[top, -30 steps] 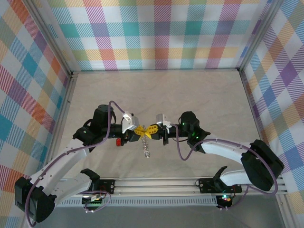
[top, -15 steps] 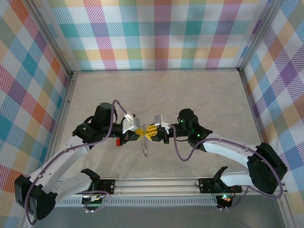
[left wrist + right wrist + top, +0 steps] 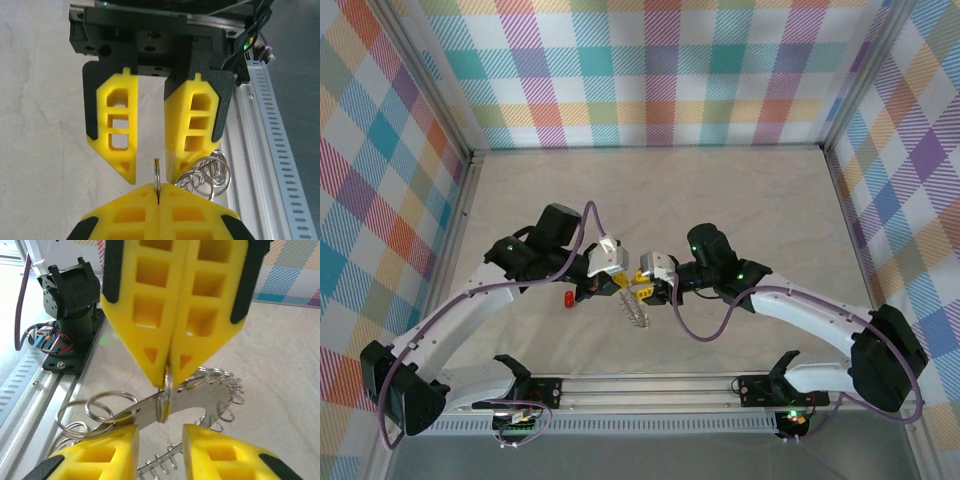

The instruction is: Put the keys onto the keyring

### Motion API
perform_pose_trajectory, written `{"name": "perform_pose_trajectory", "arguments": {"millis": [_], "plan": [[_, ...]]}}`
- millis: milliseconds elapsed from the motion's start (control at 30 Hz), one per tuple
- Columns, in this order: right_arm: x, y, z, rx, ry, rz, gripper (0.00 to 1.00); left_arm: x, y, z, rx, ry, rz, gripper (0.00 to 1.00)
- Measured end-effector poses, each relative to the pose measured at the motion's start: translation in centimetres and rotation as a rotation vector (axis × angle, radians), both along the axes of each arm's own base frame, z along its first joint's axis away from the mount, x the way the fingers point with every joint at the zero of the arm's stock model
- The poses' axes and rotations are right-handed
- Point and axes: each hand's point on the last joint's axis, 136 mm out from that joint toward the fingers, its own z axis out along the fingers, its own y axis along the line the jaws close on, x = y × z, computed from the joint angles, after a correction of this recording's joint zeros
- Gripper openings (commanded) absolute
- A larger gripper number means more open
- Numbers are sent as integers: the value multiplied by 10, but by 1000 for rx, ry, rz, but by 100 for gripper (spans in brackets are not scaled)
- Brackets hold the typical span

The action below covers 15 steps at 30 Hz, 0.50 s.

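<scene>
left pincer (image 3: 623,284): clenched, yellow tips pressed flat together on one thin wire loop of the keyring (image 3: 636,314); wedge-shaped moulded plastic with rectangular cut-outs, black backing along the outer edges.
right pincer (image 3: 642,287): released, tip to tip with the left pincer; seen from the left wrist as two yellow fingers (image 3: 117,132) standing apart, the pinched loop edge-on before the gap.
keyring: hanging off the bench from the left pincer, tilted, lower end toward the near edge; in the right wrist view a flat, curved silvery band (image 3: 190,407) fringed with many small round wire loops, shiny and smooth, one end lying on the right pincer's left finger.
key (image 3: 569,298): tiny, red head, lying on the bench just left of the left pincer, close by the left wrist, apart from the keyring; blade too small to make out.
bench (image 3: 650,190): pale beige, faintly mottled like stone, matte.
rail (image 3: 650,385): ribbed, slotted aluminium along the near edge, black arm bases bolted on.
cables (image 3: 692,320): purple, looping from each wrist.
walls (image 3: 650,70): plaid in pastel colours.
since a second ago: right pincer slightly nearer the rail; keyring swung from hanging straight to slanted; left elbow shifted rightward and back; key unmoved.
</scene>
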Motion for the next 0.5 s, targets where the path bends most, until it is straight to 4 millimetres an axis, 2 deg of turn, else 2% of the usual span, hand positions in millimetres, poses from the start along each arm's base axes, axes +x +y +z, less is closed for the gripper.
{"name": "perform_pose_trajectory", "arguments": {"millis": [300, 433, 500], "plan": [[-7, -5, 16, 30, -32, 11, 25, -4, -2, -6, 31, 19, -13, 0], [-6, -6, 16, 31, -38, 4, 24, -5, -3, -5, 26, 17, -21, 0], [-6, -6, 16, 30, -33, 3, 20, -5, -5, -4, 21, 9, -24, 0]]}}
